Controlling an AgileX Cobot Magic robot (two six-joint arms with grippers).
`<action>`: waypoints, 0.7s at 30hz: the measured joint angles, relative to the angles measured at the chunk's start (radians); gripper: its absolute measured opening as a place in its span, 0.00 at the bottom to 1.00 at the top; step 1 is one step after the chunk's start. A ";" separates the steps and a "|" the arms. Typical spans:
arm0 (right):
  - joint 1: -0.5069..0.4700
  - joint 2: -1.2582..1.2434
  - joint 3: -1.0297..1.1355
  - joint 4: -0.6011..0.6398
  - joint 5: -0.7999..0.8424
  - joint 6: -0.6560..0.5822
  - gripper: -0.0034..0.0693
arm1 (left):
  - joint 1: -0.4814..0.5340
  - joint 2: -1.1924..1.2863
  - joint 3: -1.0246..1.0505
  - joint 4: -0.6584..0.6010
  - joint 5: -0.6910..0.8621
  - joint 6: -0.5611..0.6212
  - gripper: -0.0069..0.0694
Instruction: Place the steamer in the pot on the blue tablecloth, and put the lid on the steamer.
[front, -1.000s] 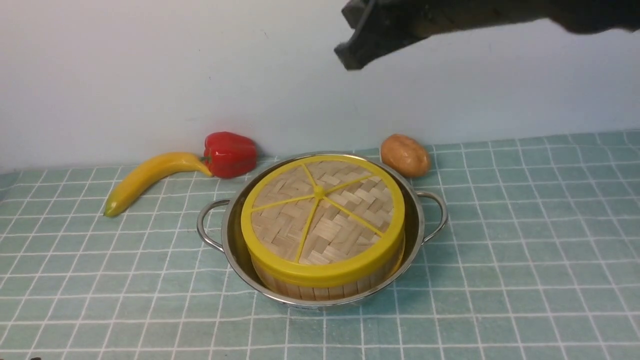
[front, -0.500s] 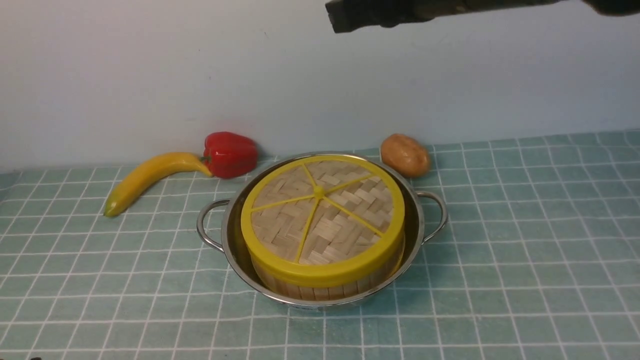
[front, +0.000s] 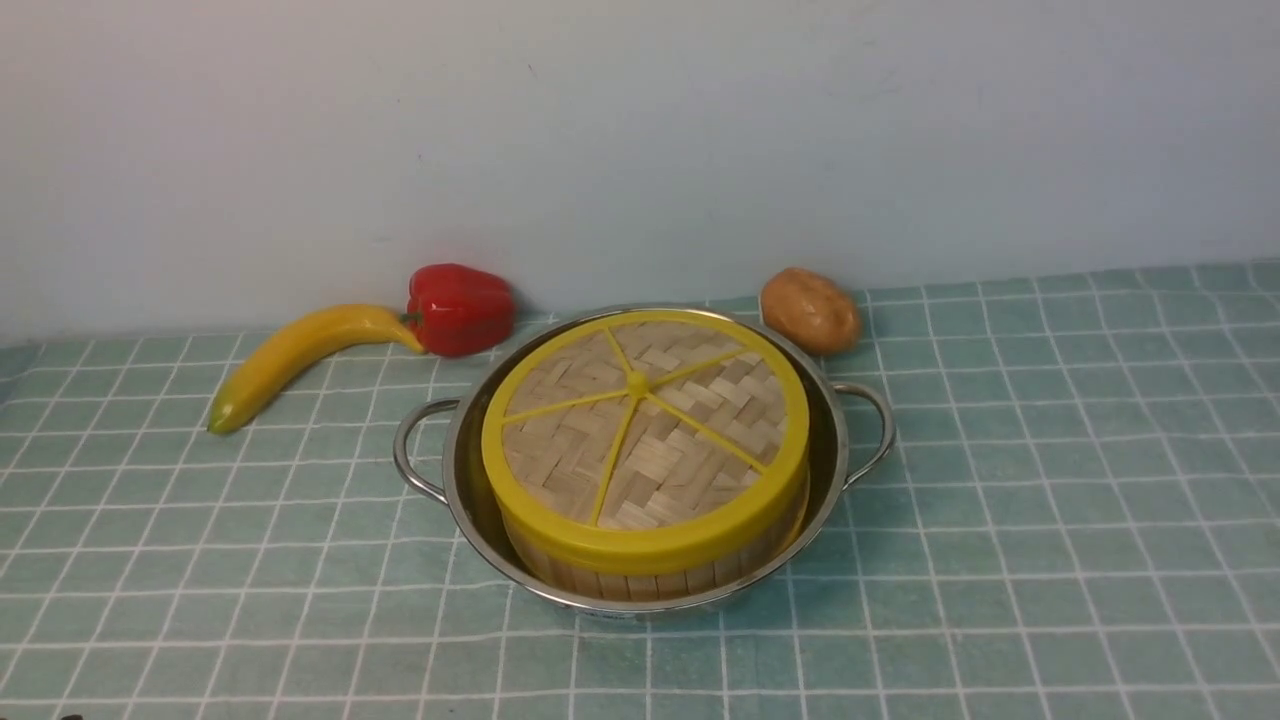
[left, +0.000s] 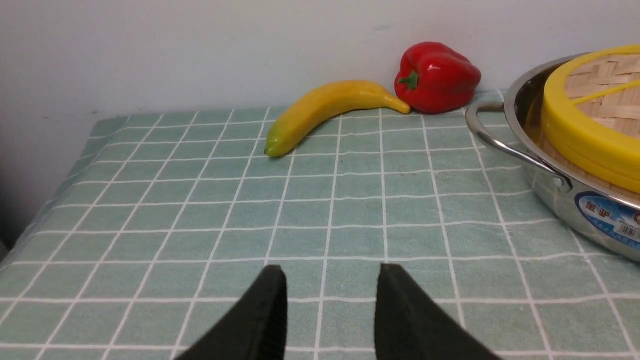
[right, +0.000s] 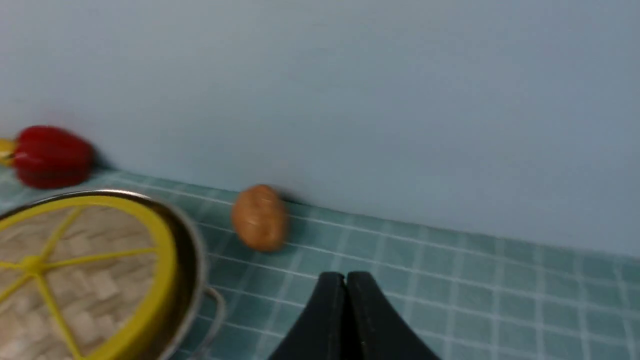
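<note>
The pot (front: 830, 440), wide, shallow and of shiny steel with a loop handle on each side, stands on the blue tablecloth (front: 1050, 500), a pale teal cloth crossed by thin white lines into small squares. The steamer (front: 640, 578), a round basket with upright bamboo slats, sits inside the pot with a narrow gap around it. The lid (front: 645, 440), a flat woven bamboo disc with a thick yellow rim and five thin yellow spokes, lies level on the steamer and covers it.

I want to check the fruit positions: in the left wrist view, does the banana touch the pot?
No, the banana lies apart from the pot, with bare tablecloth between them; its tip meets the red bell pepper instead.
</note>
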 joint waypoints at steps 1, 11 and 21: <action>-0.010 -0.014 0.023 -0.001 0.000 0.000 0.06 | 0.000 0.000 0.000 0.000 0.000 0.000 0.41; -0.157 -0.610 0.558 -0.076 -0.298 0.117 0.08 | 0.000 0.000 0.000 0.000 0.000 0.000 0.41; -0.157 -0.743 0.934 -0.090 -0.439 0.162 0.12 | 0.000 0.000 0.000 0.000 0.000 0.000 0.41</action>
